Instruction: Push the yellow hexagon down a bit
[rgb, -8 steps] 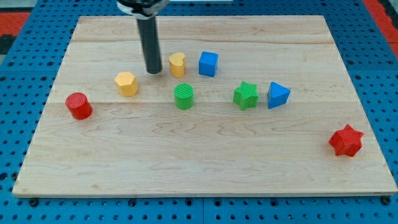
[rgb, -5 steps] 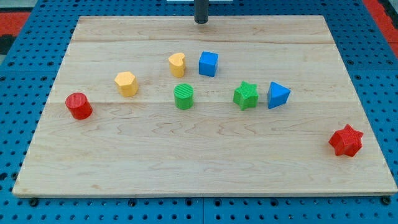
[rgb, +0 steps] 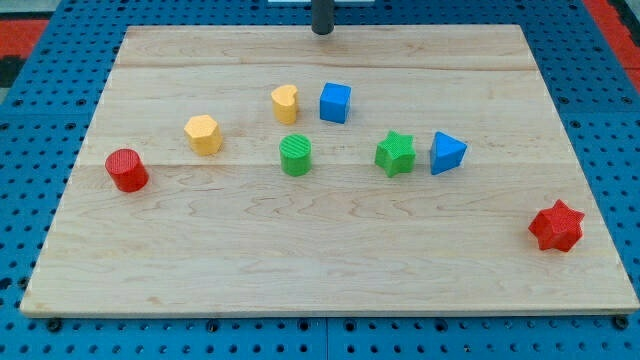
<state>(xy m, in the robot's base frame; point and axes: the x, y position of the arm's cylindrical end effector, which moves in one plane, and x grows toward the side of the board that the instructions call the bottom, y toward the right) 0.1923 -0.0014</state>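
The yellow hexagon (rgb: 203, 134) lies on the left part of the wooden board (rgb: 330, 260). My tip (rgb: 322, 32) shows at the view's top edge, at the board's far edge. It is far above and to the right of the hexagon, touching no block. A yellow heart-shaped block (rgb: 285, 103) lies to the hexagon's upper right.
A red cylinder (rgb: 127, 170) lies lower left of the hexagon. A green cylinder (rgb: 295, 155), a blue cube (rgb: 335, 102), a green star (rgb: 395, 153) and a blue triangle (rgb: 447, 152) lie mid-board. A red star (rgb: 556, 226) lies at the right edge.
My tip has moved from beside the yellow heart, right of the hexagon, up to the board's top edge. No block has moved.
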